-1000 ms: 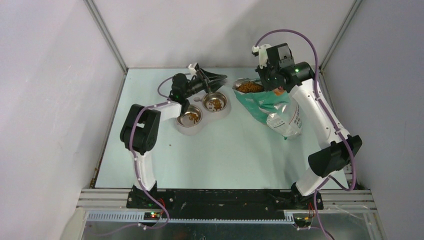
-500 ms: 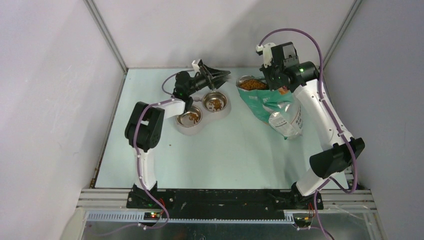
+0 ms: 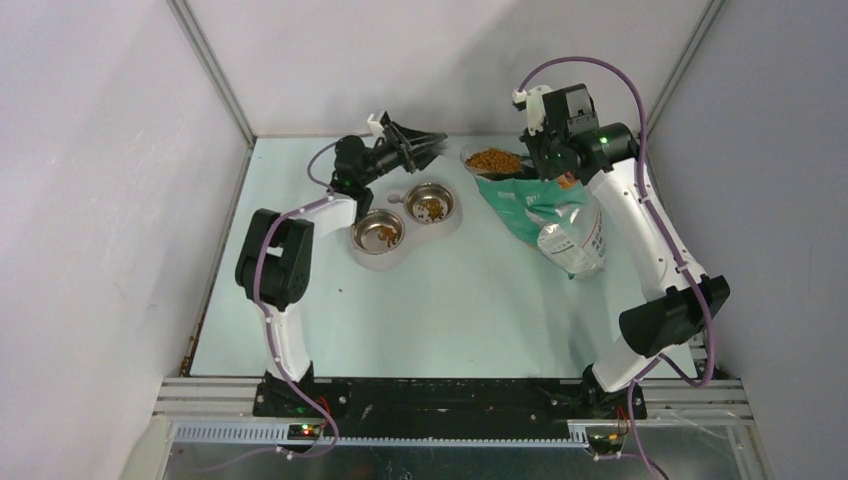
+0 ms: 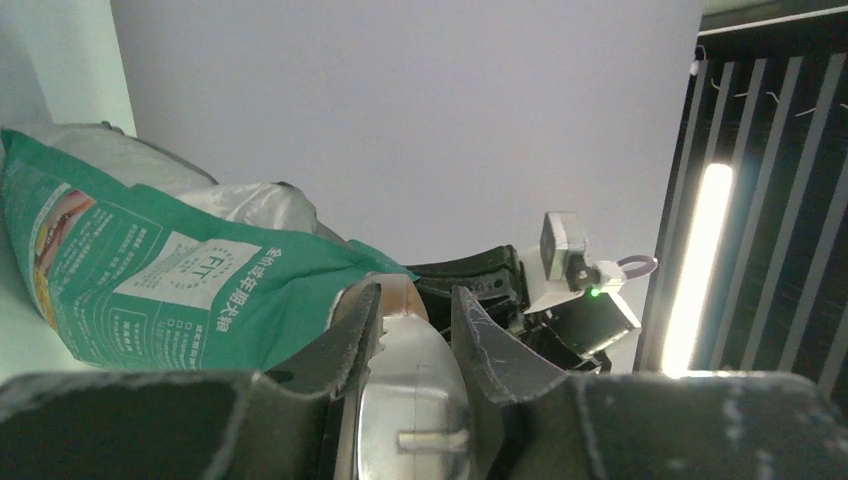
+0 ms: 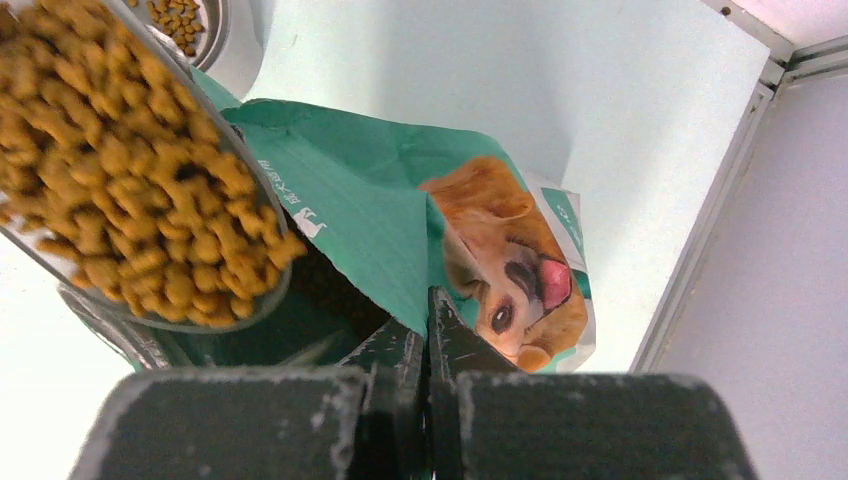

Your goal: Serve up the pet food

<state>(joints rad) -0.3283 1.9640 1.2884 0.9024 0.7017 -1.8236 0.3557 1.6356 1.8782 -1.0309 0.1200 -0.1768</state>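
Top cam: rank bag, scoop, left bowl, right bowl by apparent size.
1. bag, clearly largest.
2. No ranking for the rest: scoop, right bowl and left bowl look alike, and the scoop is held up nearer the camera.

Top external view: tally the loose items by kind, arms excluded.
Steel bowls: 2
White bowl stand: 1
Printed bag: 1
Clear scoop of pet food: 1
Total: 5

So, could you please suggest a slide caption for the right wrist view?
Right gripper pinches the bag's rim; a clear scoop heaped with kibble hovers at its mouth.
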